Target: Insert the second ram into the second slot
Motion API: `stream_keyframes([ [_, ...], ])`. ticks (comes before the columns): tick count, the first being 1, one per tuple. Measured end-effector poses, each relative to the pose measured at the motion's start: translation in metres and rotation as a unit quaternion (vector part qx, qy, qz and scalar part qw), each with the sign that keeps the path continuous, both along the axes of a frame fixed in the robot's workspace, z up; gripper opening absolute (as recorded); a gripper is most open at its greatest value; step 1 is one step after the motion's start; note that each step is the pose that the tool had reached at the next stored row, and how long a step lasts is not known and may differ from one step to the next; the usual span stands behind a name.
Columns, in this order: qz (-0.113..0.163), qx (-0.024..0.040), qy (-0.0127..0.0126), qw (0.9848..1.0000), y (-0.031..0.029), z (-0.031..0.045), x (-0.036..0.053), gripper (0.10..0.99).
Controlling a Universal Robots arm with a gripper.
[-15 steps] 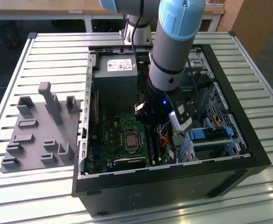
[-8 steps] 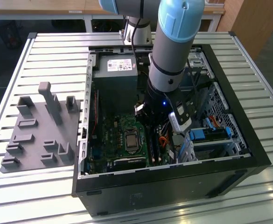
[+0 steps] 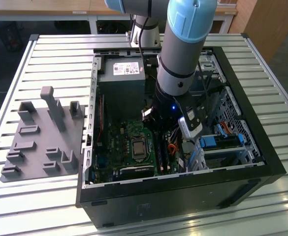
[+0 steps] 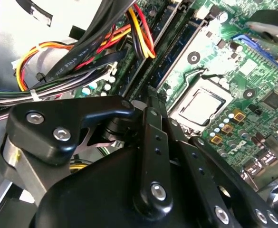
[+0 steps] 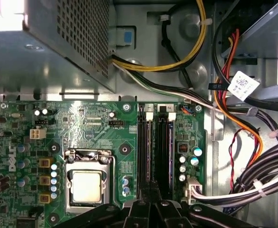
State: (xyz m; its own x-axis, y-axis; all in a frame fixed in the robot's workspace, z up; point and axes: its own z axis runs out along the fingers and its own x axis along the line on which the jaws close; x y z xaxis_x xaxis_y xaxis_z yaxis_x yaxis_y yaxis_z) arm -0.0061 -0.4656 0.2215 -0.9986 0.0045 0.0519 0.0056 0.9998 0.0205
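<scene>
My gripper (image 3: 164,129) reaches down inside the open computer case (image 3: 262,162), just above the two dark memory slots (image 3: 164,155) beside the processor socket. In the first wrist view the gripper (image 5: 150,191) sits over one end of the slot pair, closer to the slot nearer the socket (image 5: 147,147) than to the other slot (image 5: 169,147). White latches mark the slots' far ends. The second wrist view shows the gripper (image 4: 149,94) pointing at the same slots (image 4: 169,52). The second ram is hidden; I cannot tell whether a stick sits in either slot.
The processor socket (image 5: 87,185) lies next to the slots. Cable bundles (image 5: 253,175) crowd the other side, with the power supply (image 3: 121,73) behind and the drive cage (image 3: 222,142) at the exterior view's right. A grey fixture (image 3: 40,137) rests on the slatted table (image 3: 55,54).
</scene>
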Motion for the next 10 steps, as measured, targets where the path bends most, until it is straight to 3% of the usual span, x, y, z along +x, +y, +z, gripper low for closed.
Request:
stream_keyframes([
  [6,0.000,0.0001,0.0001,1.0000,0.0000,0.0109,-0.0007,0.106],
  [10,0.000,0.0036,0.0001,1.0000,0.0000,0.0169,-0.0009,0.106],
])
